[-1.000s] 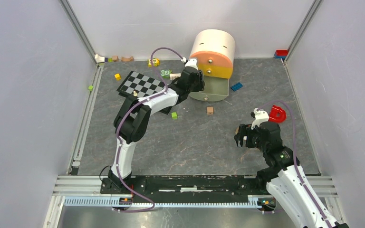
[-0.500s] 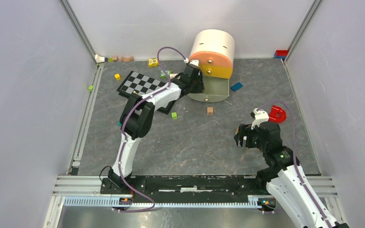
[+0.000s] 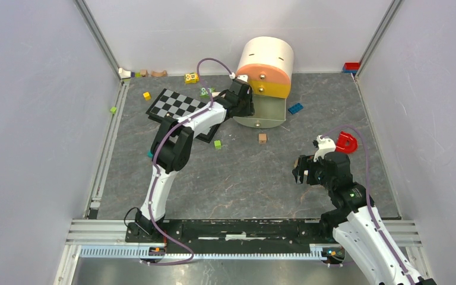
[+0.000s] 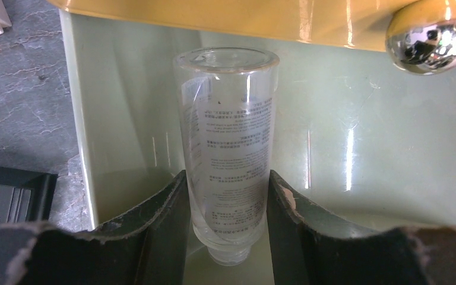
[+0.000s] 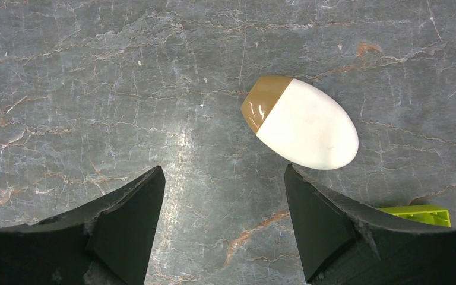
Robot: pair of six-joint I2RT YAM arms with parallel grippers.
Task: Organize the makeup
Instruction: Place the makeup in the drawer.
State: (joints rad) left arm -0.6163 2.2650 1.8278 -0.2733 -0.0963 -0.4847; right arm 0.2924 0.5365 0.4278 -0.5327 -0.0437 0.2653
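Note:
My left gripper [image 3: 244, 105] reaches into the open pale green drawer [image 3: 271, 113] of the round peach and yellow organiser [image 3: 266, 59]. In the left wrist view it [image 4: 227, 196] is shut on the clear tube [image 4: 228, 148], which has printed text and lies along the drawer floor [image 4: 380, 160]. My right gripper [image 3: 301, 171] is open and empty, low over the table at the right. In the right wrist view it [image 5: 222, 184] hovers just short of the white egg-shaped sponge [image 5: 306, 124] with a tan tip, which lies on the table. The other makeup is out of view.
A chrome knob [image 4: 430, 35] sits on the yellow drawer above. The chessboard [image 3: 178, 107] lies left of the organiser. Toy bricks are scattered: blue [image 3: 295, 108], red [image 3: 347, 141], green [image 3: 217, 144], wooden [image 3: 262, 138], and a lime brick [image 5: 418, 214] beside my right finger.
My left arm has stretched a little further toward the organiser's drawer and its elbow has shifted. The right arm has not moved.

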